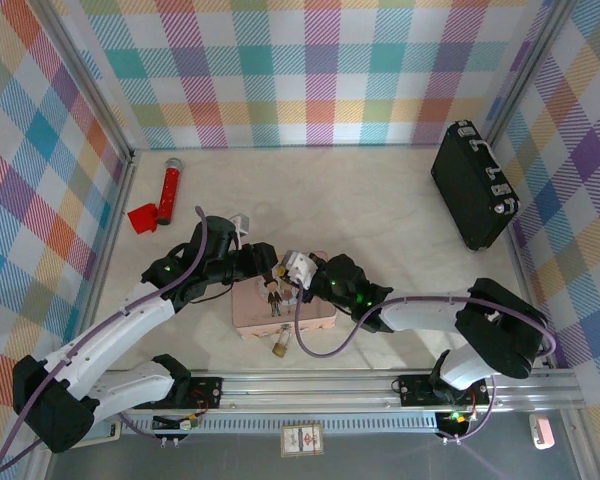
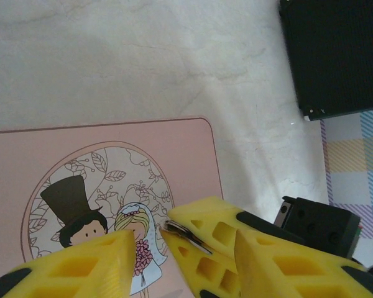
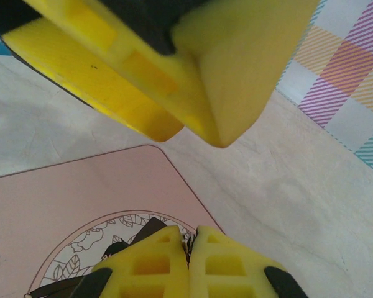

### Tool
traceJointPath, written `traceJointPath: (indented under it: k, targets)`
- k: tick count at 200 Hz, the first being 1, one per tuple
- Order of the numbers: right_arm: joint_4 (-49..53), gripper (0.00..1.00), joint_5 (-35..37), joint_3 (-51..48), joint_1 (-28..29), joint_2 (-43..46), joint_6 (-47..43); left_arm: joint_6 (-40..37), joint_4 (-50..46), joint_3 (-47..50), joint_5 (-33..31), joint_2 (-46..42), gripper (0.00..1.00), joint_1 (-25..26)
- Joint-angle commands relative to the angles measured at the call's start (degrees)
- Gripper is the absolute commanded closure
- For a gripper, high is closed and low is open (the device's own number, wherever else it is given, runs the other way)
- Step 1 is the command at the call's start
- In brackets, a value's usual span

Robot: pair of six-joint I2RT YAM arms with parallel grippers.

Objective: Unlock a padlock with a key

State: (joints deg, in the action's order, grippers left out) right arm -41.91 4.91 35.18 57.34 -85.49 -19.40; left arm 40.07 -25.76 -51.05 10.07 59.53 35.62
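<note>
Nearest the arm bases, the small brass padlock (image 1: 280,349) lies on the pale desk (image 1: 380,215), just against the near edge of a pink tin (image 1: 317,318) and outside both sets of jaws. Over the tin's illustrated lid, the right gripper (image 3: 189,239) has its yellow jaws pressed together on the thin silver key (image 2: 181,232), whose end pokes out at their tip. The left gripper (image 2: 186,243) holds its jaws apart, one on either side of that tip. Farther back, a black case (image 1: 472,185) lies by the right wall, well apart.
</note>
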Motion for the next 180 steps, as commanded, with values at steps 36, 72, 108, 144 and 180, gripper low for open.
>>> traceJointPath:
  k: [36,72,108,144,180]
  targets:
    - [-10.10,1.00,3.91,2.09,0.67,-4.16,-1.77,6.13,2.03,1.78,2.76,-0.03,0.63,0.60]
    - [-15.29,1.00,6.58,2.33,1.47,-7.15,-2.86,9.58,3.09,2.68,2.20,0.23,0.65,0.56]
    - [-18.63,1.00,8.15,2.53,2.20,-9.46,-4.03,12.43,3.77,3.51,0.63,-0.46,0.69,0.42]
    - [-21.20,1.00,8.97,2.26,2.60,-10.78,-4.16,14.88,3.26,4.82,0.06,-1.08,0.72,-0.96]
    - [-22.22,1.00,10.19,2.94,3.34,-12.37,-5.32,16.21,3.66,5.54,1.16,-0.90,0.75,-1.95]
